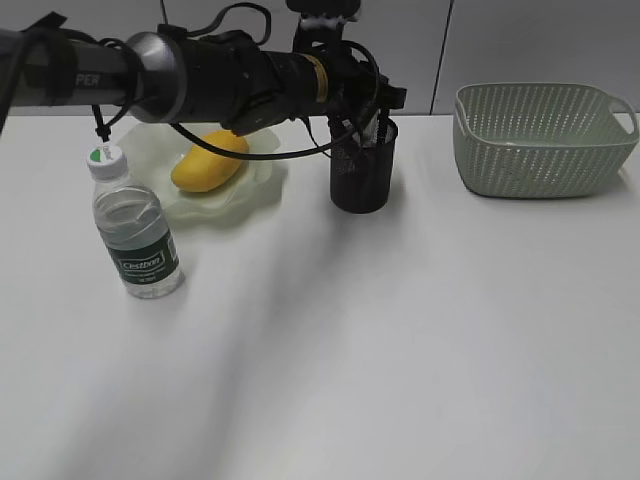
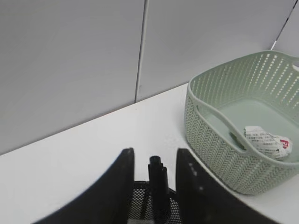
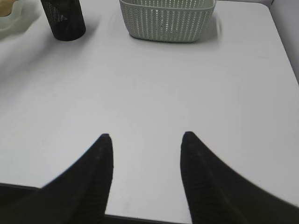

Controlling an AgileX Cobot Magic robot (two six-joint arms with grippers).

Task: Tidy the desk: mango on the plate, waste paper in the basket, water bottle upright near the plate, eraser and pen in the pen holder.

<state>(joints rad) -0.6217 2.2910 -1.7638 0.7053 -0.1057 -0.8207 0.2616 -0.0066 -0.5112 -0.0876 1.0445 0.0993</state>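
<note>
My left gripper (image 1: 375, 112) (image 2: 155, 151) hangs over the black mesh pen holder (image 1: 362, 172) (image 2: 140, 201). A black pen (image 2: 158, 184) stands in the holder between the fingers, with a gap on each side, so the gripper is open. The mango (image 1: 208, 160) lies on the green plate (image 1: 245, 195). The water bottle (image 1: 135, 235) stands upright in front of the plate. The waste paper (image 2: 266, 141) lies in the basket (image 1: 540, 140) (image 2: 219, 140). My right gripper (image 3: 147, 136) is open over bare desk (image 3: 154, 88). The eraser is in the pen holder.
The left arm stretches from the left across the back of the desk, above the plate. The basket (image 3: 166, 18) and pen holder (image 3: 63, 18) stand at the far side, by a grey wall. The desk's near edge shows just below the right fingers.
</note>
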